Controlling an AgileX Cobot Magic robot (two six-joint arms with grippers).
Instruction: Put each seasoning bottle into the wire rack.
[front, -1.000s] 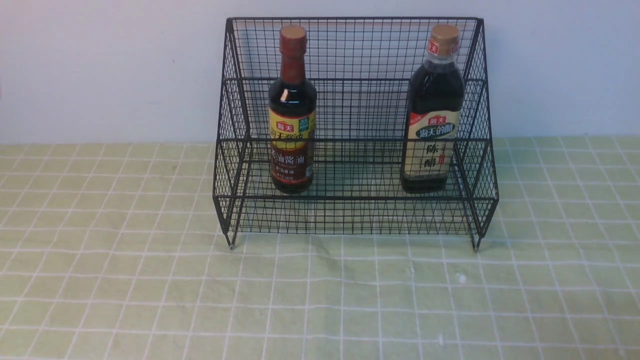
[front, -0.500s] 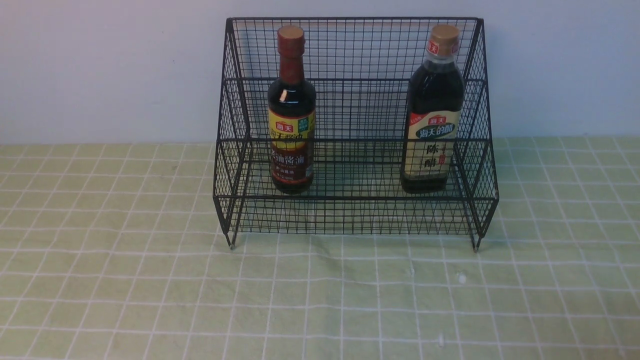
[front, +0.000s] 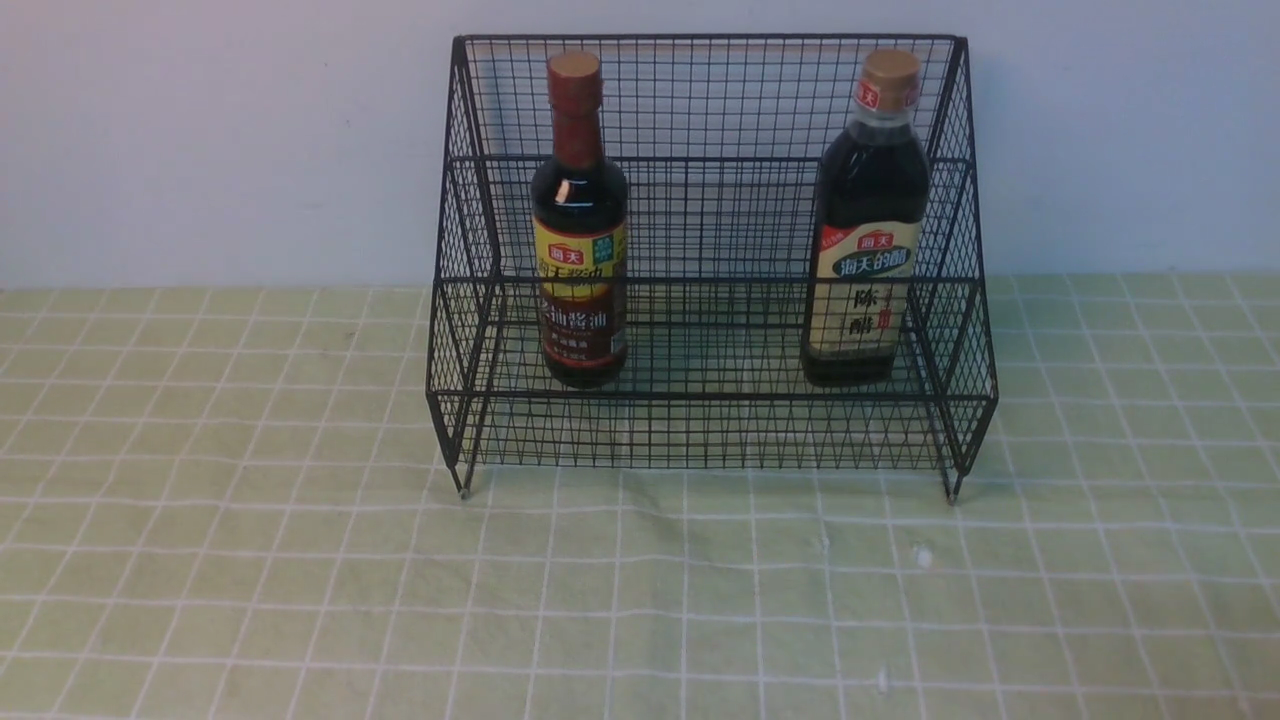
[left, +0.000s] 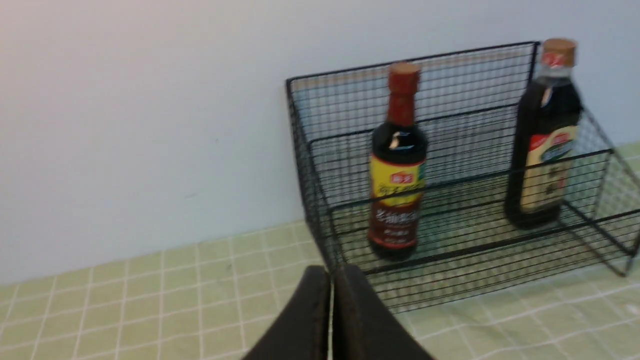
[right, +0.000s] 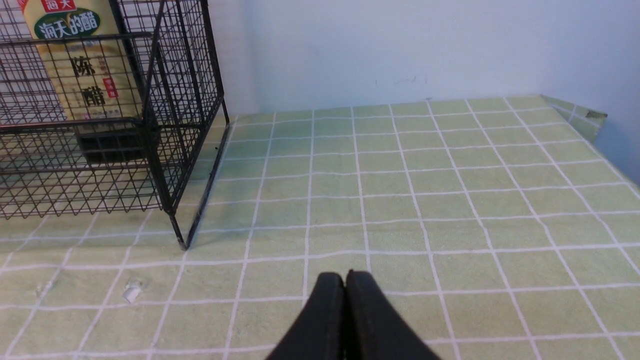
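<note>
The black wire rack stands on the green checked cloth against the wall. The slim bottle with the brown neck and yellow-brown label stands on the rack's lower tier at the left, leaning slightly left. The broader bottle with the tan cap and cream label stands upright at the right. Neither gripper shows in the front view. My left gripper is shut and empty, back from the rack's left front corner, with both bottles in its view. My right gripper is shut and empty over the cloth beside the rack's right side.
The green checked cloth covers the table in front of and beside the rack. The pale wall runs right behind the rack. The table's right edge shows in the right wrist view. Small white specks lie on the cloth.
The top of the slim bottle has swung a little to the left while its base stays in place. The broader bottle and the rack have not moved.
</note>
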